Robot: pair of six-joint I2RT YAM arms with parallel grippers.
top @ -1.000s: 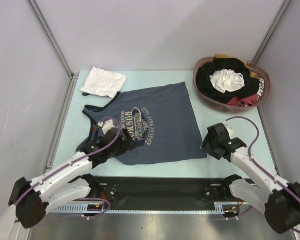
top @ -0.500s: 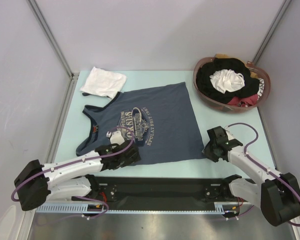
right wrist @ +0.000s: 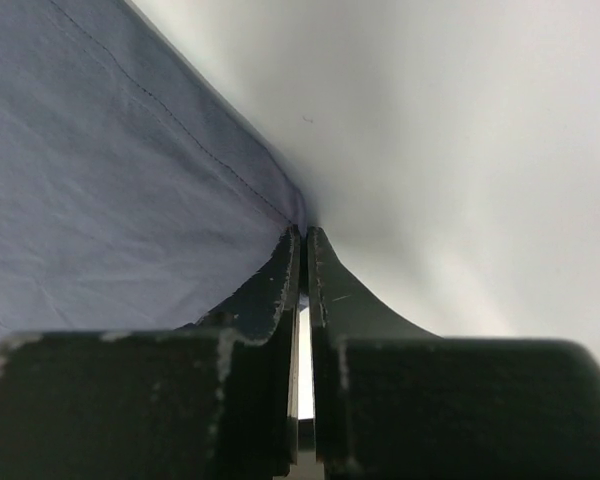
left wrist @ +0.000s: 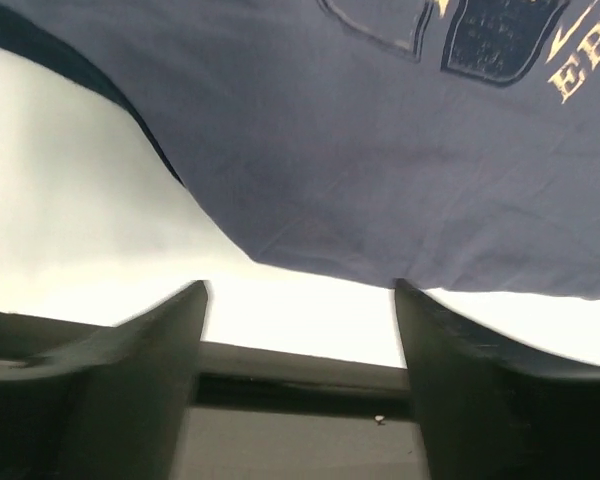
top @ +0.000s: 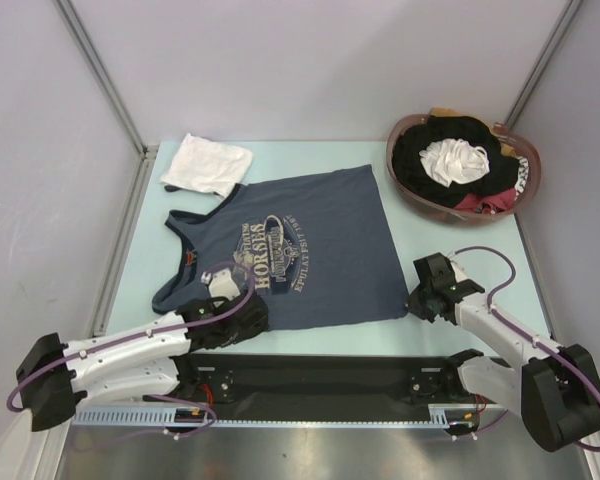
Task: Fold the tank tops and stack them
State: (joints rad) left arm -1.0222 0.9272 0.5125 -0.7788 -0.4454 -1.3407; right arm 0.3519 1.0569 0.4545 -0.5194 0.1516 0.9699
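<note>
The slate grey-blue tank top (top: 310,255) lies spread flat on the table, print up, straps to the left. My left gripper (top: 248,308) hovers open at its near left edge; in the left wrist view the cloth (left wrist: 380,150) lies just beyond the open gripper (left wrist: 300,290), with nothing between the fingers. My right gripper (top: 417,303) is low at the near right hem corner. The right wrist view shows the gripper (right wrist: 305,232) shut, with the cloth's corner (right wrist: 100,170) at its tips. The white tank top (top: 208,163) lies folded at the back left.
A brown basket (top: 420,205) with black, white and red clothes stands at the back right. The black base rail (top: 320,375) runs along the table's near edge. Grey walls and metal posts close in the table on both sides.
My right gripper came down to the hem corner and closed on it. My left gripper slid back off the shirt toward the near edge, jaws narrowing slightly.
</note>
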